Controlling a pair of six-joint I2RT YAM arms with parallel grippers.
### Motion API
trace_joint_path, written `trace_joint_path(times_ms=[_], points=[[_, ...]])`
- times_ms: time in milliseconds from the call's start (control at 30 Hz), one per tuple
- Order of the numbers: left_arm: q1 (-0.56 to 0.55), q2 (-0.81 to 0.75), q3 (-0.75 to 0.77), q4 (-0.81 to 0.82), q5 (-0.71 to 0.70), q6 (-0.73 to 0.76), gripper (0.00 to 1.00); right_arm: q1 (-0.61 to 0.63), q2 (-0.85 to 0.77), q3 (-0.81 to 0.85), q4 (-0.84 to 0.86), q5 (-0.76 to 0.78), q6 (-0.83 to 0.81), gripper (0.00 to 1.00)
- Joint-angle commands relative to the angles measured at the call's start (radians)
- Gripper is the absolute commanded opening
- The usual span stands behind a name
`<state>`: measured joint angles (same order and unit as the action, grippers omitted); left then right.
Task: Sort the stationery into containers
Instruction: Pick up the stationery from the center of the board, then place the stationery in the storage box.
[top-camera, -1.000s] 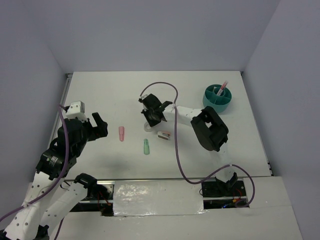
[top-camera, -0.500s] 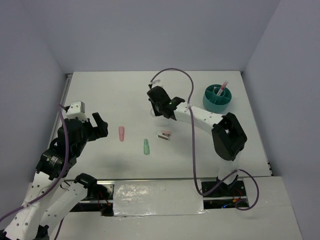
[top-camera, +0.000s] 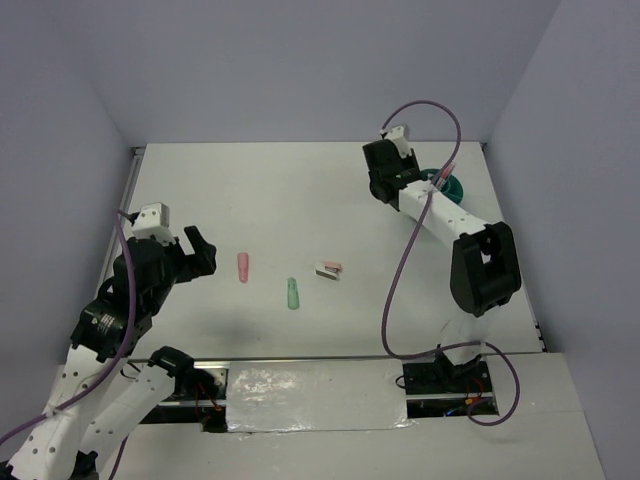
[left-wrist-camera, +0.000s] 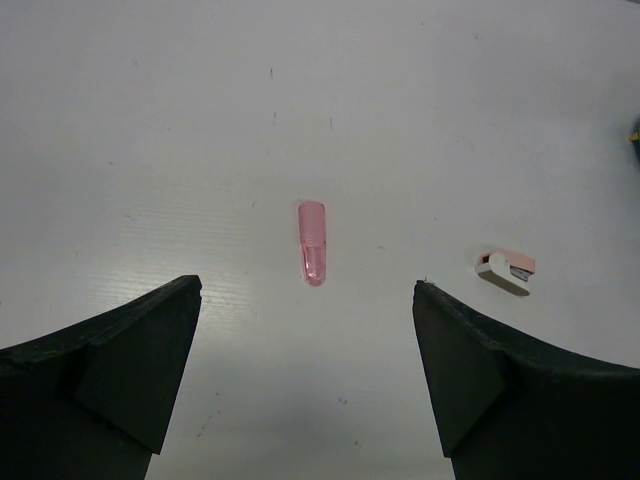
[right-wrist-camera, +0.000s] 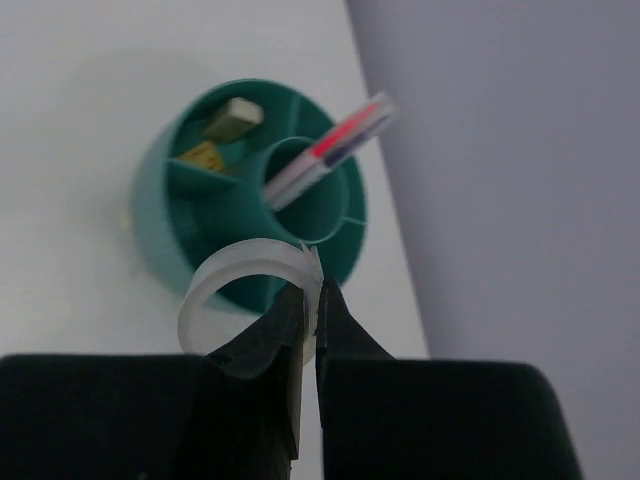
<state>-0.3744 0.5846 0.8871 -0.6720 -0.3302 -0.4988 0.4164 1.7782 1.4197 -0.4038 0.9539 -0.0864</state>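
Right wrist: we pinched the white tape ring (right-wrist-camera: 240, 257) in our right gripper (right-wrist-camera: 315, 295) at the near rim of the teal organiser (right-wrist-camera: 158, 235), compartments just ahead; left gripper (top-camera: 200, 250) gaped, well away.

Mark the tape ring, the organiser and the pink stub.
tape ring (right-wrist-camera: 240, 258): right wrist view, top of its band.
organiser (right-wrist-camera: 150, 225): right wrist view, left outer wall.
pink stub (left-wrist-camera: 312, 243): left wrist view, mid-body.

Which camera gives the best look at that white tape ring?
Right wrist: the white tape ring sits close, pinched in the right gripper. Top external hides it behind the gripper; left wrist misses it.
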Motion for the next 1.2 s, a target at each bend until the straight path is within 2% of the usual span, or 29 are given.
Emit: trace_joint_path(times_ms=[0,33,233,467,600,1167], points=[[0.003,-0.014,-0.004,0.045,0.022,0.022,0.99,-0.028,-0.016,0.005,0.121,0.147,-0.194,0.00],[0.003,-0.014,-0.002,0.046,0.023,0.023,0.99,-0.036,-0.008,0.007,0.152,0.160,-0.263,0.00],[0.003,-0.022,-0.004,0.049,0.037,0.026,0.99,-0.064,0.075,0.030,0.328,0.215,-0.436,0.00],[0.003,-0.023,-0.005,0.054,0.052,0.032,0.99,-0.064,0.135,0.019,0.401,0.209,-0.507,0.06],[0.003,-0.026,-0.005,0.055,0.057,0.032,0.99,-0.071,0.167,0.008,0.499,0.213,-0.581,0.07],[0.003,-0.029,-0.005,0.055,0.059,0.034,0.99,-0.082,0.217,-0.018,0.411,0.181,-0.472,0.16]])
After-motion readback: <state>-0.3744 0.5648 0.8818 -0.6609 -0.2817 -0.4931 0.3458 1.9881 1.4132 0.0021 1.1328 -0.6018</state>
